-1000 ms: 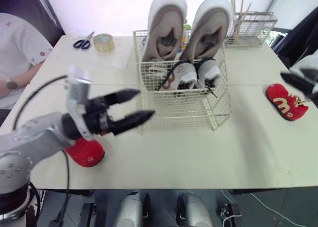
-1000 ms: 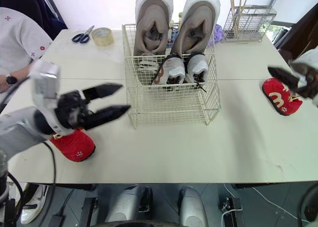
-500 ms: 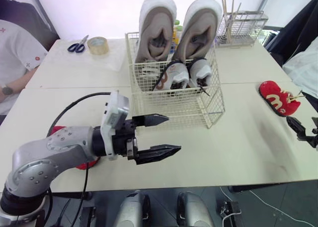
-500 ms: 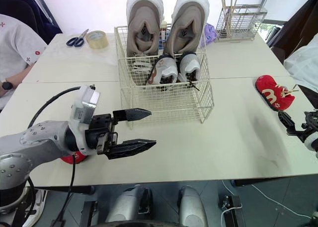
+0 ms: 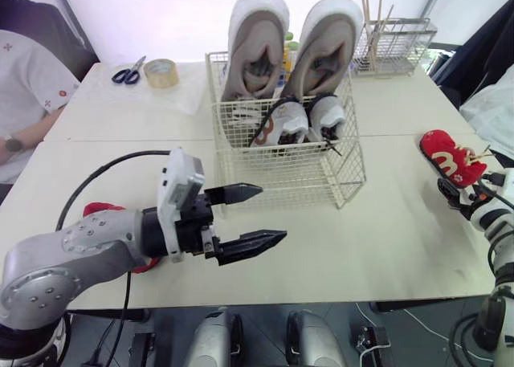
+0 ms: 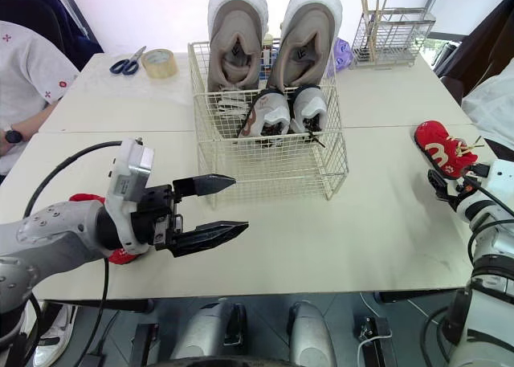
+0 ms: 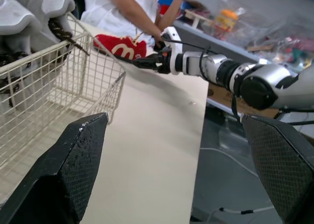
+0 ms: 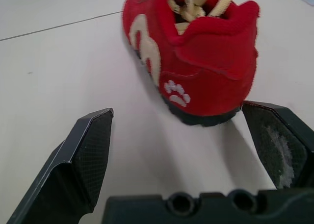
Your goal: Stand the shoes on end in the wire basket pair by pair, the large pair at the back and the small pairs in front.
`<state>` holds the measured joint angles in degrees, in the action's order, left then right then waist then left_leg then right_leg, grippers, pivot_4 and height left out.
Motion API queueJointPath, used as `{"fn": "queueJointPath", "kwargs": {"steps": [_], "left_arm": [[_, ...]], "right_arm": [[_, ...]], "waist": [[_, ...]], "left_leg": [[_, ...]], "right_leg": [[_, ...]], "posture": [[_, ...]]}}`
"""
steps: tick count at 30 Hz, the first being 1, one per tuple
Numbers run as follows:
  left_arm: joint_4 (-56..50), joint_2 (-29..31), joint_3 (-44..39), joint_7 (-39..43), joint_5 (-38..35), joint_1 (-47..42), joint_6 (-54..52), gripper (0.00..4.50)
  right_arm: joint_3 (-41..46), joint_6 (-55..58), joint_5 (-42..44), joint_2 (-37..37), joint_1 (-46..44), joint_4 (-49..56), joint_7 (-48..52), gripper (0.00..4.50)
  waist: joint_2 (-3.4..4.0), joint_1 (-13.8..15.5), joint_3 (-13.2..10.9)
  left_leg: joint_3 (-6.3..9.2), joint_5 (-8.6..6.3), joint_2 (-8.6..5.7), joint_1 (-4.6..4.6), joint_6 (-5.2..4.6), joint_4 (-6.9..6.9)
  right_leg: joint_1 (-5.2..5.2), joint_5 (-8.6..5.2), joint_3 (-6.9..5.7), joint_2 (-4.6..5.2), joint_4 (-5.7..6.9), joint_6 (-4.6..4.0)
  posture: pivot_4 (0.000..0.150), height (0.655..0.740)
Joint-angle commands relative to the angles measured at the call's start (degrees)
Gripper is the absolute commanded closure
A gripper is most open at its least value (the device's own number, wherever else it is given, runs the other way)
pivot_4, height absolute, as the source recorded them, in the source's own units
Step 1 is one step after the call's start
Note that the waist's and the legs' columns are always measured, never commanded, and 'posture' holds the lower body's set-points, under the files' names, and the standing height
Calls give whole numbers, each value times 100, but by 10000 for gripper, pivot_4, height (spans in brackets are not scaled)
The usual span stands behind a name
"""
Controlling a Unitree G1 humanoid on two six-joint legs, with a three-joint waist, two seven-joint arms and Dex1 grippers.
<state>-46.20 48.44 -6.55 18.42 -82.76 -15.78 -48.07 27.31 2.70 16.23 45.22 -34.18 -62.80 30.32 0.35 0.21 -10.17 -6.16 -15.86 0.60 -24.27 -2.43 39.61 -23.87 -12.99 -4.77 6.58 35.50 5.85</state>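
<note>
Wire basket [image 5: 281, 173] stood ctr-far on table [image 5: 385, 230]; large pair [image 5: 257, 42] in its back row, small pair [image 5: 293, 124] in front. One loose shoe [image 5: 451, 161] lay at R edge, second shoe [image 5: 100, 210] near L. Scissors [image 5: 127, 72] & tape [image 5: 162, 71] far L; stick rack [image 5: 399, 39] far R.

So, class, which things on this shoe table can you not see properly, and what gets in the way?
- Left red shoe: eye views, mostly hidden behind the left arm.
- Right red shoe: right wrist view, front cut off by the frame edge.
- Large pair: lower ends hidden behind the small pair and the basket wire.
- Person: cut off by the edge.
</note>
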Motion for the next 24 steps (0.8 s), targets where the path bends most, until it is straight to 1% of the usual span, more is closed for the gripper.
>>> {"fn": "queueJointPath", "kwargs": {"steps": [1, 8, 11, 14, 17, 22, 24], "left_arm": [[-216, 228, -349, -49, -205, 143, 132, 140], [-331, 546, -665, -174, -448, 470, 218, 140], [-329, 671, -733, -208, -559, 523, 253, 140], [-334, 782, -780, -227, -643, 554, 270, 140], [-373, 871, -821, -272, -724, 640, 294, 0], [-376, 947, -849, -271, -719, 723, 339, 0], [-335, 972, -902, -233, -698, 745, 372, 0]], "right_arm": [[-44, -441, -131, 77, -320, -427, -213, 0], [-93, -1050, -231, 40, -529, -871, -416, 0], [-105, -1136, -238, -48, -733, -1006, -381, 0], [-126, -1170, -290, -98, -844, -1109, -507, 0], [-135, -1144, -292, -157, -915, -1174, -370, 8118], [-209, -1110, -398, -195, -1058, -1233, -437, 32299], [-256, -1146, -469, -168, -1083, -1227, -458, 38590]], "waist": [[0, -18, 0], [2, -31, -1], [2, -106, -1], [2, -119, -1], [2, -107, -2], [3, -128, -3], [3, -131, -3]], "left_leg": [[0, 0, 0, 0, 0, 0], [2, 1, 1, 1, 2, -1], [2, 1, 1, 3, 3, -1], [1, 2, 1, 18, 6, -14], [1, 6, 0, 31, 13, -37], [1, 7, 0, 46, 15, -40], [1, 6, 0, 52, 16, -42]], "right_leg": [[0, 0, 0, 0, 0, 0], [3, 0, -1, 0, -5, 0], [6, 0, -1, 0, -6, -1], [14, 0, -1, 0, -10, 0], [21, 1, -1, 0, -22, 0], [31, 0, -1, 0, -22, -2], [36, -1, -1, 0, -23, -2]], "posture": [[1500, 7400], [1500, 7400], [1500, 7400], [1500, 7400], [1500, 7400], [1500, 7400], [1500, 7400]]}}
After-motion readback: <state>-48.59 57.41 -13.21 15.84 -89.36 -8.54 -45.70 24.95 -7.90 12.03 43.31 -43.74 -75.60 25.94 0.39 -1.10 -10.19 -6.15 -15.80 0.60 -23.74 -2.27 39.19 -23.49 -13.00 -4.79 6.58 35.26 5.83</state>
